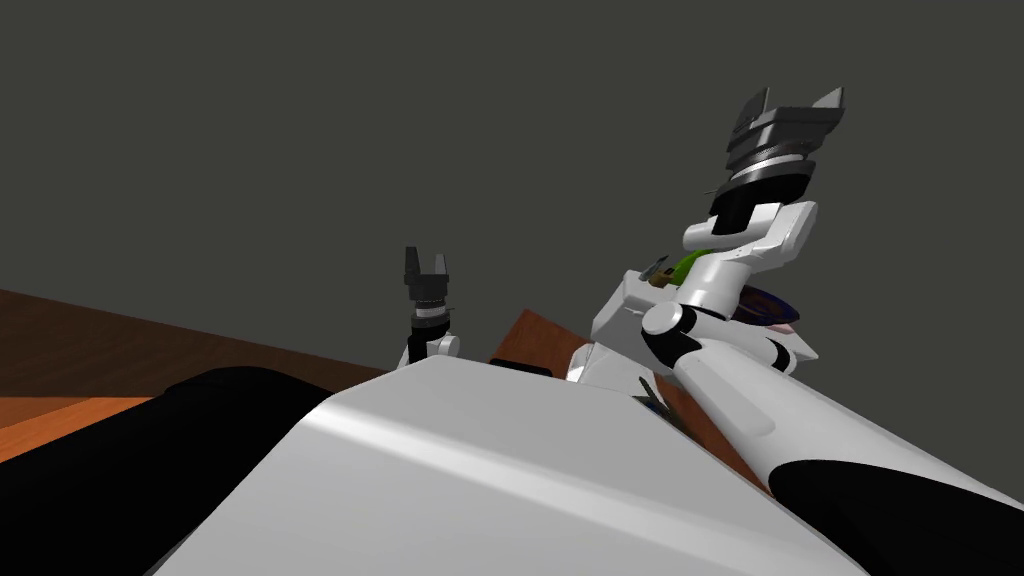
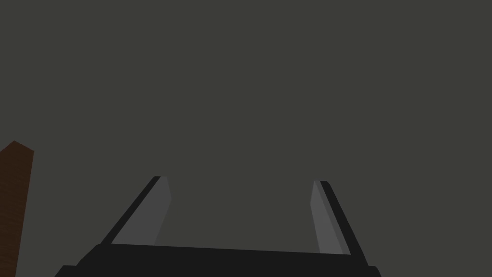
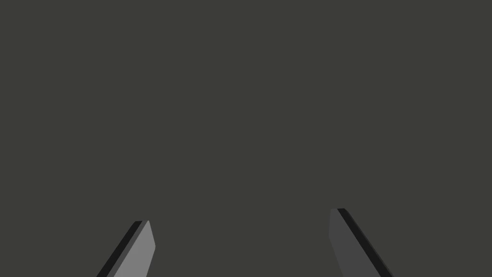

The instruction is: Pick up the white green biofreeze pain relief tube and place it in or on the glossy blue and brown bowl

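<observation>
Past my right forearm, a bit of green (image 1: 688, 266) shows on a white table (image 1: 532, 345); it may be the tube, but most of it is hidden. Beside it, a glossy blue bowl (image 1: 768, 304) peeks out from behind the same arm. My right gripper (image 1: 798, 95) (image 3: 240, 215) is raised high above both, open and empty, pointing at a dark grey wall. My left gripper (image 1: 426, 256) (image 2: 240, 180) is held up in the middle, off the table's left end, also open with nothing between its fingers.
A small dark item (image 1: 657, 270) lies next to the green thing, and another dark item (image 1: 650, 396) pokes out by my right arm. Brown wooden floor (image 1: 90, 345) stretches to the left. A brown edge (image 2: 14, 202) shows beside the left fingers.
</observation>
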